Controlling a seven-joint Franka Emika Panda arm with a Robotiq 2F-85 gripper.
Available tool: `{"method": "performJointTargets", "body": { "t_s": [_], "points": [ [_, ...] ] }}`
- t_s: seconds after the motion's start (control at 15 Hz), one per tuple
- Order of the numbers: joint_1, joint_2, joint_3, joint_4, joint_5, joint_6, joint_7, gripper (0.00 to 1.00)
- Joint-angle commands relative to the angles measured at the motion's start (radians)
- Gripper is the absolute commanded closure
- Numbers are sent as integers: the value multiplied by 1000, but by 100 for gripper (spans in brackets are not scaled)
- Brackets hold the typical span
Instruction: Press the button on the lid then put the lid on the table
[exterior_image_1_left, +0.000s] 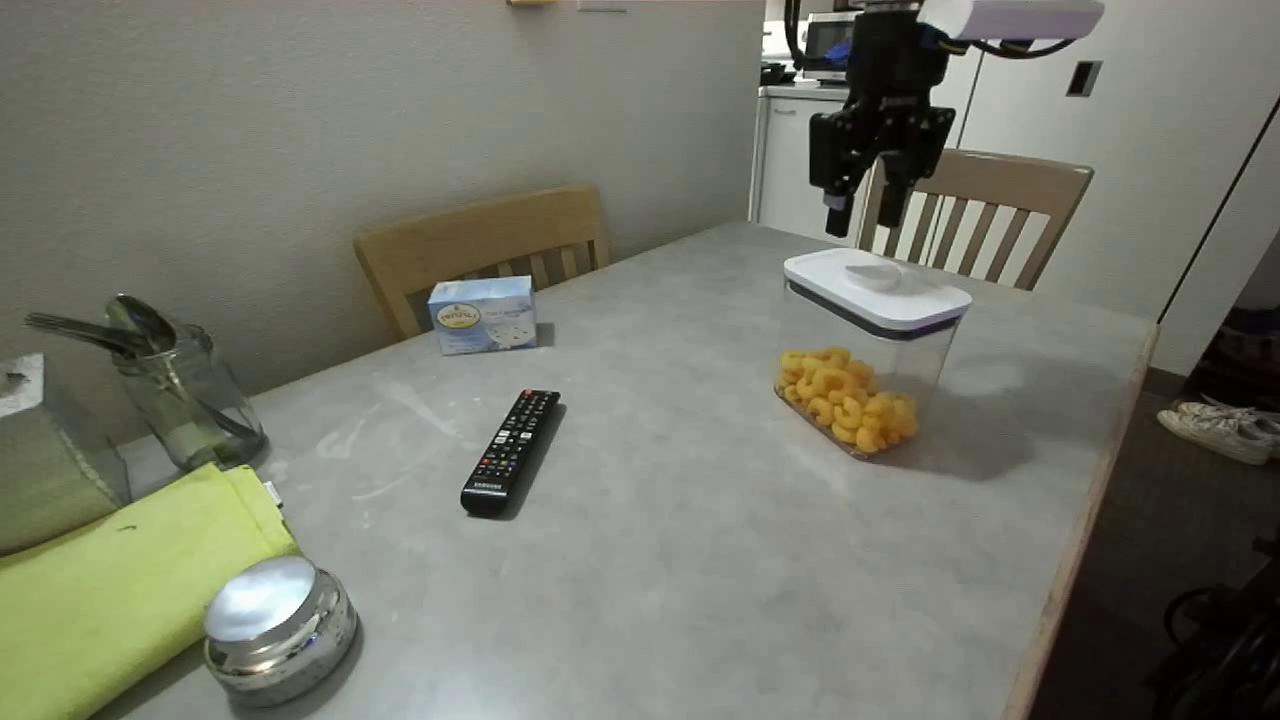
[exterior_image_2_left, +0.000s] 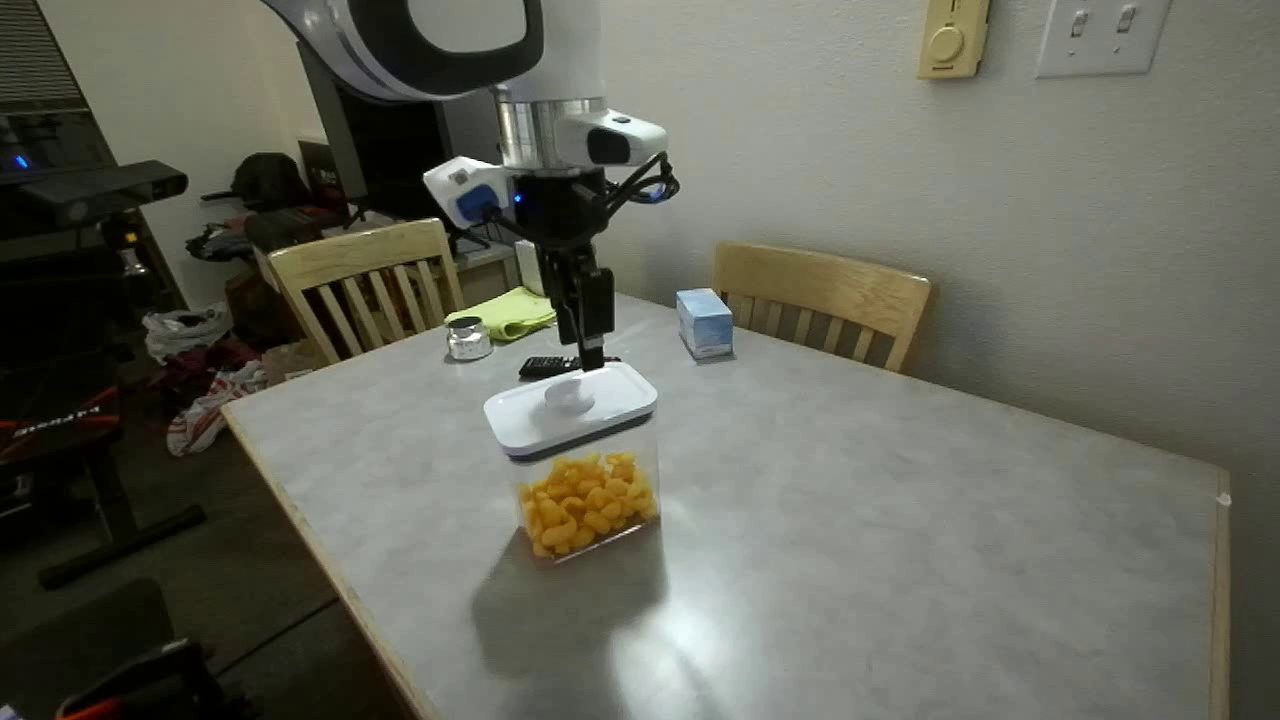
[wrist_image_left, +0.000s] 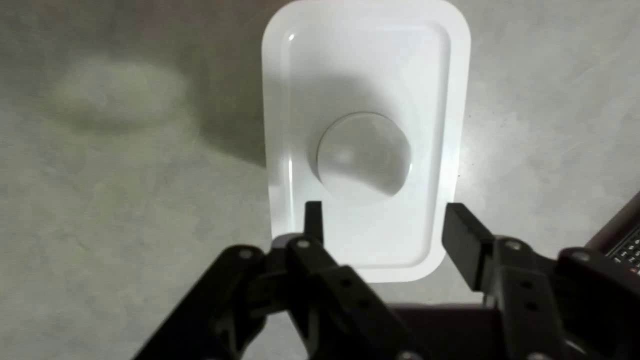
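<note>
The white lid (exterior_image_1_left: 925, 300) sits on a clear container of yellow puffs, and also shows in an exterior view (exterior_image_2_left: 610, 395) and the wrist view (wrist_image_left: 380, 235). Its round white button (exterior_image_1_left: 875, 272) stands raised at the centre, seen also in an exterior view (exterior_image_2_left: 570, 396) and the wrist view (wrist_image_left: 367, 155). The container stands upright on the grey table (exterior_image_1_left: 680, 560). My gripper (exterior_image_1_left: 864, 222) is open and empty, pointing down above the lid and apart from it. In the wrist view its fingertips (wrist_image_left: 384, 215) show below the button, over one end of the lid.
A black remote (exterior_image_1_left: 512, 450), a blue tea box (exterior_image_1_left: 485, 315), a round silver tin (exterior_image_1_left: 280, 630), a yellow-green cloth (exterior_image_1_left: 150, 580) and a glass jar with cutlery (exterior_image_1_left: 195, 400) stand or lie on the table. Wooden chairs (exterior_image_2_left: 820, 290) stand at its edges, by a wall.
</note>
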Motion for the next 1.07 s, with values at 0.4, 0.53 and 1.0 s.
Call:
{"method": "performJointTargets", "body": {
  "t_s": [0.4, 0.53, 1.0],
  "points": [
    [-6, -31, -5, -118, 22, 29, -2, 0],
    [-7, -25, -5, -133, 31, 32, -5, 3],
    [-6, -15, -5, -131, 31, 39, -6, 16]
  ]
}}
